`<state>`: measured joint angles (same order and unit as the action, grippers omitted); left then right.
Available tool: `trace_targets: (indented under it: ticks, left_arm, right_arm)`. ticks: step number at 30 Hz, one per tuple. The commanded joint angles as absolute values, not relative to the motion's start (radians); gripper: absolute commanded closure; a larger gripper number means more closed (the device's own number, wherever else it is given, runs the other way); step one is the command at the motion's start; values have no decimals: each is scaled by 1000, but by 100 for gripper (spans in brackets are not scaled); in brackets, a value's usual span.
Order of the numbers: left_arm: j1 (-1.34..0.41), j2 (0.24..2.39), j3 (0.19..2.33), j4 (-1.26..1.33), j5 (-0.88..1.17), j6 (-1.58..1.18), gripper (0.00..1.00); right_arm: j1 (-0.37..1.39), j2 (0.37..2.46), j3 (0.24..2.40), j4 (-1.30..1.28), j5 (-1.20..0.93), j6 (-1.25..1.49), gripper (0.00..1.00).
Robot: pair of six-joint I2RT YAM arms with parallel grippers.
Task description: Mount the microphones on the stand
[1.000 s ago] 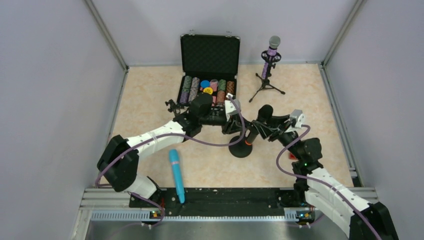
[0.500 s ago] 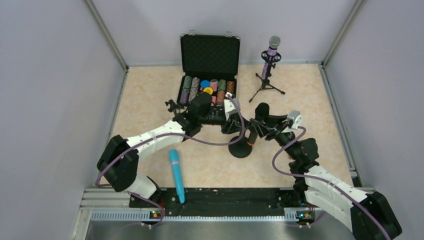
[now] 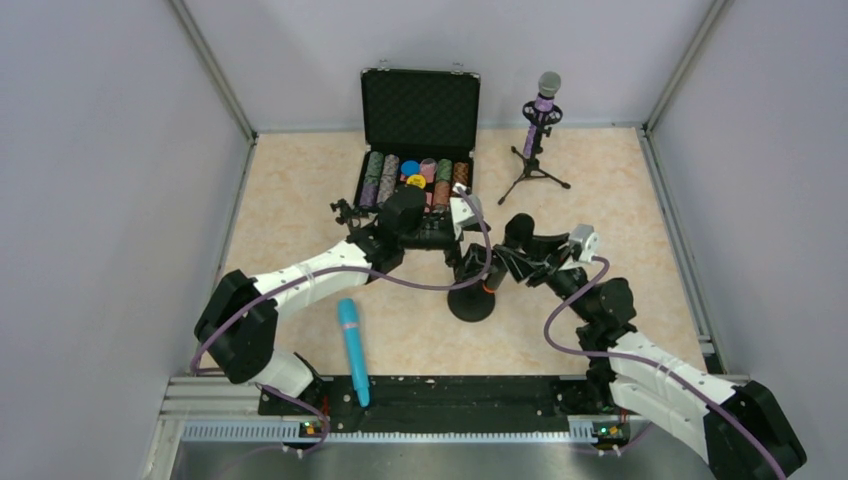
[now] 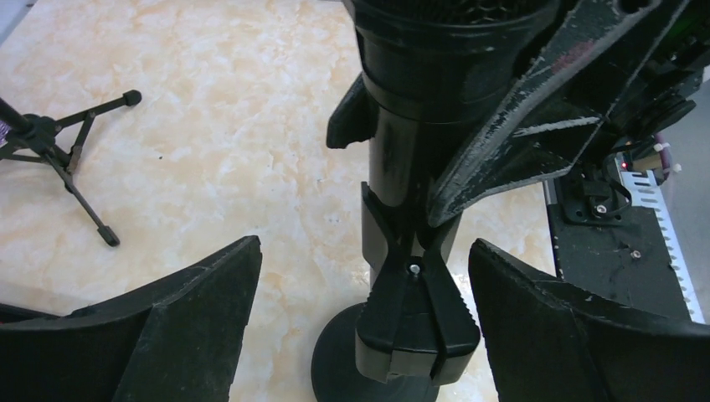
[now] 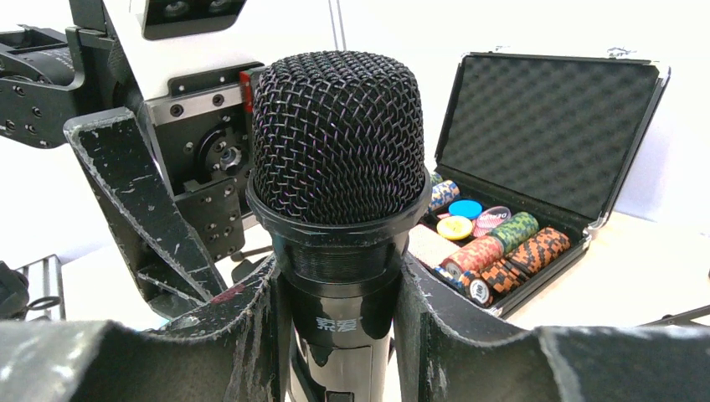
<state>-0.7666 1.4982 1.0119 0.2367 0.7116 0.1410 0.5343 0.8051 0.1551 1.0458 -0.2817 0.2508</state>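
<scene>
The black microphone (image 5: 335, 142) with an orange end (image 3: 490, 287) stands nearly upright in the clip (image 4: 416, 318) of the round-base stand (image 3: 472, 303). My right gripper (image 5: 339, 335) is shut on its body just under the mesh head. My left gripper (image 4: 362, 247) is open, one finger on each side of the clip and not touching it. The glittery purple microphone (image 3: 541, 108) sits in a tripod stand (image 3: 533, 172) at the back right. The turquoise microphone (image 3: 351, 348) lies on the table near the front edge.
An open black case (image 3: 420, 110) with rows of poker chips (image 3: 415, 178) stands at the back, just behind the left arm. A small black object (image 3: 345, 211) lies left of the case. Grey walls close in the table on three sides.
My left gripper has opened and let go of the stand's clip. The right gripper moved left with the black microphone, which still leans a little to the right; the stand's base slid slightly left.
</scene>
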Motion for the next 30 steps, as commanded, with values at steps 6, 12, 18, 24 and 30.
trace_targets:
  ticks: [6, 12, 18, 24, 30]
  left_arm:
    - [-754, 1452, 984, 422, 659, 68, 1]
    - [-716, 1406, 964, 503, 665, 5, 1]
    - [-650, 1345, 918, 622, 694, -123, 1]
    - [-575, 1288, 858, 677, 733, -229, 1]
    - [-529, 1217, 729, 682, 742, -248, 1]
  right_arm:
    - [546, 781, 155, 1113, -299, 293, 46]
    - [546, 767, 158, 1101, -285, 300, 30]
    - [547, 754, 160, 1072, -277, 311, 17]
    - [546, 743, 157, 1057, -278, 322, 4]
    - [545, 710, 145, 1014, -277, 322, 4]
